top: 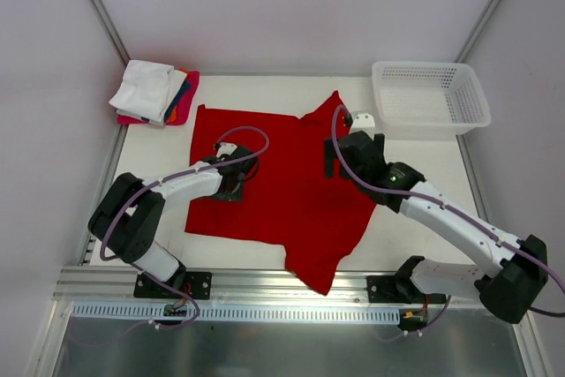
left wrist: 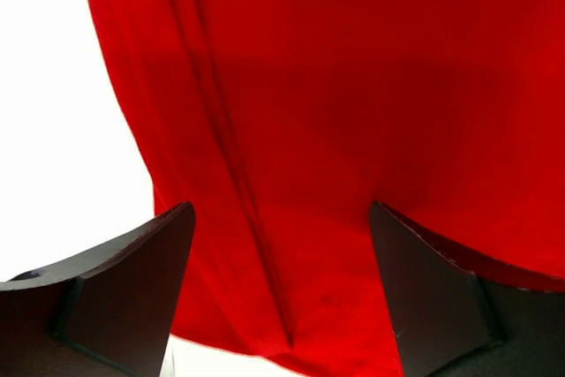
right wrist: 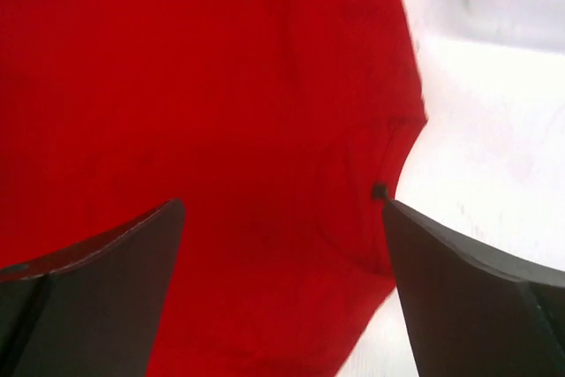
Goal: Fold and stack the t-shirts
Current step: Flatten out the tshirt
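Above flat red t-shirt: left gripper being held over left end, right gripper over right end; both jaws apart, empty.

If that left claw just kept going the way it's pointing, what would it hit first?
The red t-shirt. The left gripper points down at the spread cloth, which fills the view between its open jaws, with the table beneath. Its height above the cloth is unclear.
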Motion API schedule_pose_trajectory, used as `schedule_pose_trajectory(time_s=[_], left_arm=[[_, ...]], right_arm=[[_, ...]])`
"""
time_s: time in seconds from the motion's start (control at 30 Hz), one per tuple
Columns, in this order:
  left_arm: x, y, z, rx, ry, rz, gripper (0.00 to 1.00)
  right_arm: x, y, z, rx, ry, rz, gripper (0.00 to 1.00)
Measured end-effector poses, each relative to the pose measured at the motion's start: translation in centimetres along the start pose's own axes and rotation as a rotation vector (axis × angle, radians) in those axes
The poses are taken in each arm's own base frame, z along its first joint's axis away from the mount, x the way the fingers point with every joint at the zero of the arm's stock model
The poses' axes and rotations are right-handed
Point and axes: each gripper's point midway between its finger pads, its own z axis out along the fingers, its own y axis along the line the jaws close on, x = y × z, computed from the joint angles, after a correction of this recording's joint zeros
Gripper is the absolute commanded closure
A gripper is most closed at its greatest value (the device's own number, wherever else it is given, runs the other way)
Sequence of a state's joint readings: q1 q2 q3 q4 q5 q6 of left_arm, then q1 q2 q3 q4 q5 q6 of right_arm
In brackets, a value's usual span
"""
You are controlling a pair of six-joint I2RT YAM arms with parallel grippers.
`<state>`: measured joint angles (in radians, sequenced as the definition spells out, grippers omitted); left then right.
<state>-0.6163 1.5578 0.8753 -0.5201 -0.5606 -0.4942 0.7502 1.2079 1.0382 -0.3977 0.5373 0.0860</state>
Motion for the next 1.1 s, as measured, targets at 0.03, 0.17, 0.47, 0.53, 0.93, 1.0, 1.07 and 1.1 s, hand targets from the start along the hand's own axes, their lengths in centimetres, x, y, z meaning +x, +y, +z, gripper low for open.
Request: schedule_pose_trajectory(time_s=[0.03,0.17,0.47,0.53,0.93,1.0,1.07,1.1], left_arm=[[1.2,0.2,0.2,-0.009,0.031,-0.007,0.20],[1.3,-0.4,-0.2,0.013,0.029,-0.047,0.19],[1.0,-1.6,-1.8,0.085,0.002,-0.078,0.17],[0.6,-1.7,-2.3,0.103,-0.014,-0.086,0.15],[-0.6,-1.7,-4.5,0.171,-0.078,-0.125,0.13],[-0.4,-1.6,-4.5,0.173,-0.079,-0.126,0.11],[-0.3,-1.4,-4.7,0.176,-0.083,-0.129,0.11],[-0.3,-1.4,-4.7,0.177,-0.085,-0.130,0.11]], right_arm=[[1.2,0.1,-0.7,-0.011,0.014,0.003,0.02],[3.1,0.5,-3.1,-0.056,0.021,0.030,0.04],[8.4,0.9,-2.5,-0.077,0.106,0.074,0.29],[10.9,1.6,-1.2,-0.066,0.182,0.056,0.28],[18.9,7.5,3.9,-0.143,0.438,0.067,0.27],[18.5,8.4,4.4,-0.162,0.423,0.082,0.26],[18.0,9.4,4.9,-0.184,0.403,0.100,0.25],[17.9,9.8,5.0,-0.193,0.397,0.108,0.24]])
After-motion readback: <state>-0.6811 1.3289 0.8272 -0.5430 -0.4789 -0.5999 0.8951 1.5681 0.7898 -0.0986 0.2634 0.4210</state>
